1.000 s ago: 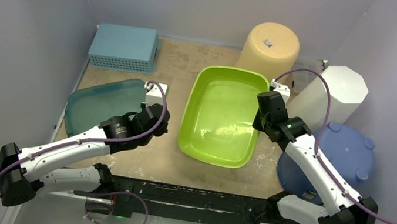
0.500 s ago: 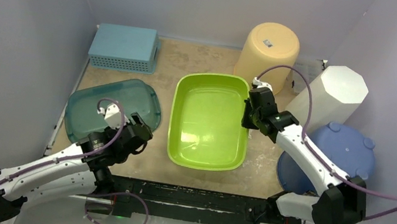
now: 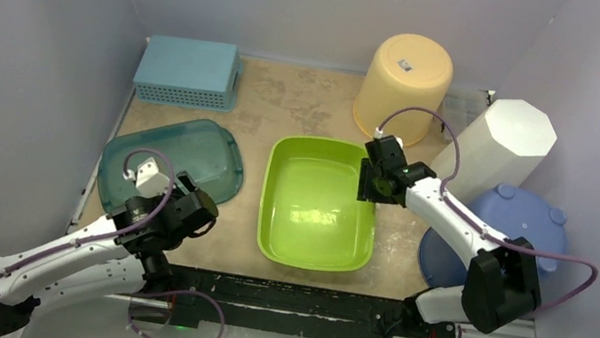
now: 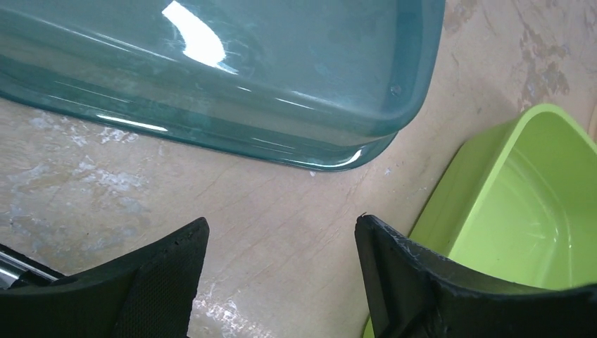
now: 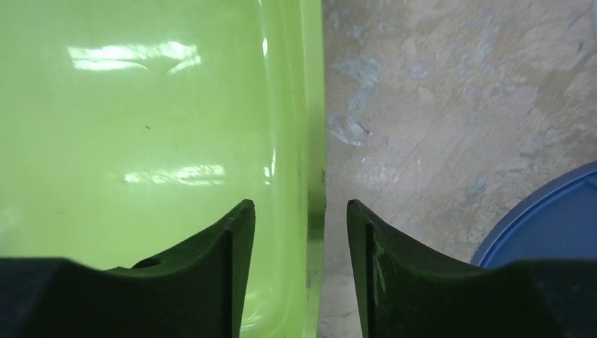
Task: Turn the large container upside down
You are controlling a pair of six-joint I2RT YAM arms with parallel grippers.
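Top external view: the large green container sits upright, open side up, mid-counter. The right fingers straddle the container's far right rim, one inside and one outside, parted with a gap on each side, so nothing is pinched. The left fingers hover just left of the container, spread wide and empty, beside a teal tray.

No text, brand or number can be read in any view. The only marking is a small white sticker with dark print on the upturned base of the beige bucket, at the far edge of the counter. The print is too small to make out.
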